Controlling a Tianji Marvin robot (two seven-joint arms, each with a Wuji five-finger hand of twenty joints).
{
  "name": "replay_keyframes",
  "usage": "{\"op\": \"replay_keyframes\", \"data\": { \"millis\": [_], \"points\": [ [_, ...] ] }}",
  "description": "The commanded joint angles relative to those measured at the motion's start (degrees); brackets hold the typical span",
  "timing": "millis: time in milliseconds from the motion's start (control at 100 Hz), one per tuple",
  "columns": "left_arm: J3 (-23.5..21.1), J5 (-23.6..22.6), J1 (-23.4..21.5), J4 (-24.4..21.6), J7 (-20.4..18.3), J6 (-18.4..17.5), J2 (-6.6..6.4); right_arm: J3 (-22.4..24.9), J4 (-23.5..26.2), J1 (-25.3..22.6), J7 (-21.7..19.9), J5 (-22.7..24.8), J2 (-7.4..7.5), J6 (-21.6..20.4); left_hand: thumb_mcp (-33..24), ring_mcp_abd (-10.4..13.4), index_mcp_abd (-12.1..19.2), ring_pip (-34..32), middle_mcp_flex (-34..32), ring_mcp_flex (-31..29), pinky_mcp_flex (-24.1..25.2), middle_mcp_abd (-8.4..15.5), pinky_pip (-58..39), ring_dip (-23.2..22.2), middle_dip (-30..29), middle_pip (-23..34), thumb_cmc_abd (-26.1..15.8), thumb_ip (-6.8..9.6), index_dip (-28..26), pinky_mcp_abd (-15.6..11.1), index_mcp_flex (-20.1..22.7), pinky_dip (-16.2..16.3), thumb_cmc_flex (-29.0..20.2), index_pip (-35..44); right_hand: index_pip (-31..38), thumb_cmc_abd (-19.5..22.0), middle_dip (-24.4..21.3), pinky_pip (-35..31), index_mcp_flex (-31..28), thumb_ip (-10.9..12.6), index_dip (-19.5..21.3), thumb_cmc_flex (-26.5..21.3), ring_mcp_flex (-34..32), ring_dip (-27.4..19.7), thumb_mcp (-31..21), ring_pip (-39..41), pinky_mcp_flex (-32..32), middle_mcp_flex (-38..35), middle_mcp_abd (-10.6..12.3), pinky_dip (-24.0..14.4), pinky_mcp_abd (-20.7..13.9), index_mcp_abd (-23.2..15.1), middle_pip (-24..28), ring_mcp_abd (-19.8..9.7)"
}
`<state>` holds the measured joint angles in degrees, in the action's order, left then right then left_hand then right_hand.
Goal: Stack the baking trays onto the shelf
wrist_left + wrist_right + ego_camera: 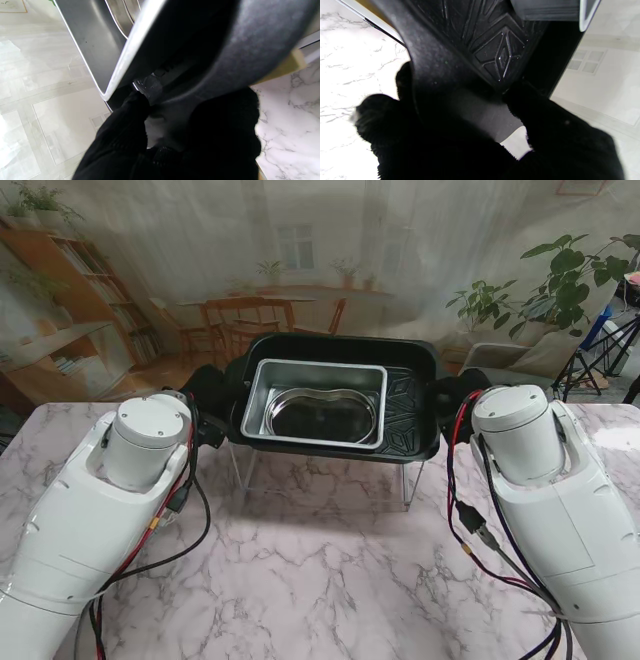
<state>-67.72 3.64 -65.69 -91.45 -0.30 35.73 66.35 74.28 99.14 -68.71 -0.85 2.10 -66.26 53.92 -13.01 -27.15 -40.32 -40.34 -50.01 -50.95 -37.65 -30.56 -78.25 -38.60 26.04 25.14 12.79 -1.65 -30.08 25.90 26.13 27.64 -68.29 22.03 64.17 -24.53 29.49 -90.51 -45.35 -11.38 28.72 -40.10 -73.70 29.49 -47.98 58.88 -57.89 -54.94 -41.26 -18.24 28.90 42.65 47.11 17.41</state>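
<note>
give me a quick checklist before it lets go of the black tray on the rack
1. Left hand grips the large black patterned baking tray at its end: ok; in the left wrist view the black-gloved fingers wrap its rim.
2. Right hand grips the opposite end: ok.
3. Tray sits level: ok from the stand view.
4. Tray fully resting on the thin white wire shelf: cannot tell; only the legs show beneath it.
5. Rectangular silver metal tray nested inside, towards my left: ok.
6. Oval silver dish lying flat in the silver tray: ok.
</note>
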Motion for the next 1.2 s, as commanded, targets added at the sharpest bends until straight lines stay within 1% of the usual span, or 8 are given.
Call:
{"op": "replay_keyframes", "data": {
  "millis": [0, 320, 520, 700, 880, 970, 990, 1190],
  "points": [
    [2.82, 1.62, 1.54, -3.18, -2.76, -1.66, 3.62, -2.75, 2.57, 1.14, -2.22, -2.13, -3.21, -0.84, -3.22, 2.29, 22.91, -2.21, -4.77, -1.51, -2.43, 14.35, -2.02, -0.47, 1.07, 1.45, -1.10, 0.34, -0.57, -10.17, 14.24, -0.48, -5.67, 6.44, 0.83, 0.01, 0.34, -0.21, -5.05, -1.62, -1.01, -1.89, -0.42, -0.51, 0.52, -2.20, 0.42, -4.77, 23.81, 0.08, -2.48, -39.49, 1.93, -2.33],
    [4.03, 1.11, 2.97, -0.45, -0.66, -0.71, 4.59, -3.41, 0.58, 1.49, -0.36, -1.71, -3.98, -1.26, -4.00, 2.27, 22.65, 0.73, -1.48, 2.79, 2.28, 14.21, 1.08, -0.01, 2.88, -0.96, -0.78, 0.23, 2.58, -10.53, 12.06, -0.17, -5.66, 0.98, 0.17, 1.03, -0.83, 1.85, -0.42, -1.52, -3.97, -2.85, 0.79, -2.09, 1.87, -8.40, 5.15, -0.20, 24.63, -0.62, -3.54, -40.82, 1.06, -2.46],
    [3.97, 1.98, 3.18, 0.66, 0.52, -0.61, 5.14, -3.19, 0.03, 1.24, 1.06, -2.09, -4.59, -1.32, 2.97, 4.00, 23.48, 5.68, 5.92, 9.83, 9.18, 14.12, 7.36, 1.46, 0.46, -5.29, -3.38, 1.60, 3.48, -11.82, 9.17, 0.52, -5.65, -6.03, -5.48, 1.70, -2.66, 4.04, 5.90, -1.70, -11.28, -1.30, 5.22, -1.74, 2.86, -10.29, 9.91, 5.47, 24.25, -1.24, -3.92, -38.50, -0.18, -2.21],
    [4.33, 2.11, 3.96, 1.91, 1.21, -0.21, 5.55, -2.97, 0.12, 1.02, 2.25, -2.78, -5.14, -1.27, 7.16, 3.17, 24.37, 8.32, 11.01, 15.00, 13.82, 14.55, 11.08, 2.45, -4.19, -7.16, -4.87, 2.65, 3.41, -12.29, 7.87, 1.38, -4.96, -9.22, -9.87, 2.98, -4.49, 5.83, 7.53, -1.46, -14.47, 0.92, 8.64, -1.79, 2.98, -11.51, 13.40, 8.41, 24.32, -1.76, -3.97, -37.29, -1.18, -1.75],
    [4.53, 2.65, 4.66, 2.85, 0.99, 0.38, 5.68, -2.55, 0.35, 0.80, 3.52, -3.25, -5.75, -0.67, 11.34, 5.69, 25.54, 16.36, 17.47, 22.12, 22.99, 15.54, 20.69, 8.08, -8.38, -12.17, -6.52, 3.51, 3.88, -12.36, 6.34, -0.02, -1.78, -11.53, -15.79, 4.57, -7.09, 9.80, 10.28, 0.44, -11.49, 6.57, 16.23, -2.72, 2.57, -14.58, 21.65, 13.36, 25.40, -5.03, -2.65, -38.03, -2.08, -0.51],
    [4.21, 3.28, 4.57, 2.56, 0.42, 0.82, 5.56, -2.33, 0.47, 0.62, 3.77, -3.47, -5.85, -0.51, 13.06, 6.45, 26.13, 20.87, 20.38, 25.99, 27.85, 15.93, 27.21, 11.98, -10.32, -14.81, -7.15, 3.64, 6.43, -12.11, 5.28, -2.27, 1.05, -12.97, -18.66, 5.76, -7.49, 12.67, 11.84, 4.15, -8.25, 11.05, 20.58, -4.43, 1.97, -18.66, 26.48, 16.31, 26.27, -6.05, -2.28, -38.60, -3.21, -0.59],
    [4.20, 3.19, 4.55, 2.49, 0.34, 0.81, 5.52, -2.30, 0.50, 0.58, 3.84, -3.46, -5.88, -0.48, 13.16, 6.65, 26.26, 21.33, 21.01, 26.41, 28.17, 16.04, 28.00, 12.50, -10.70, -15.31, -7.02, 3.65, 6.71, -12.26, 5.02, -2.57, 1.66, -13.02, -20.23, 5.84, -7.59, 13.45, 11.98, 5.06, -5.01, 11.89, 21.43, -4.65, 1.91, -19.28, 27.40, 17.00, 26.48, -6.72, -2.17, -38.66, -3.49, -0.63],
    [3.96, 2.81, 4.63, 2.60, 0.23, 0.39, 5.40, -1.67, 1.11, 0.06, 3.94, -3.60, -5.83, -0.56, 13.63, 7.12, 27.28, 24.61, 27.96, 30.98, 31.51, 16.72, 32.87, 15.44, -13.64, -19.72, -4.84, 3.20, 7.88, -12.85, 1.61, -4.55, 6.28, -14.31, -23.05, 6.47, -8.99, 19.90, 17.07, 5.51, -4.63, 15.08, 30.52, -7.91, 3.60, -27.49, 36.08, 23.82, 27.79, -5.07, -2.35, -39.76, -7.34, -1.54]
  ]
}}
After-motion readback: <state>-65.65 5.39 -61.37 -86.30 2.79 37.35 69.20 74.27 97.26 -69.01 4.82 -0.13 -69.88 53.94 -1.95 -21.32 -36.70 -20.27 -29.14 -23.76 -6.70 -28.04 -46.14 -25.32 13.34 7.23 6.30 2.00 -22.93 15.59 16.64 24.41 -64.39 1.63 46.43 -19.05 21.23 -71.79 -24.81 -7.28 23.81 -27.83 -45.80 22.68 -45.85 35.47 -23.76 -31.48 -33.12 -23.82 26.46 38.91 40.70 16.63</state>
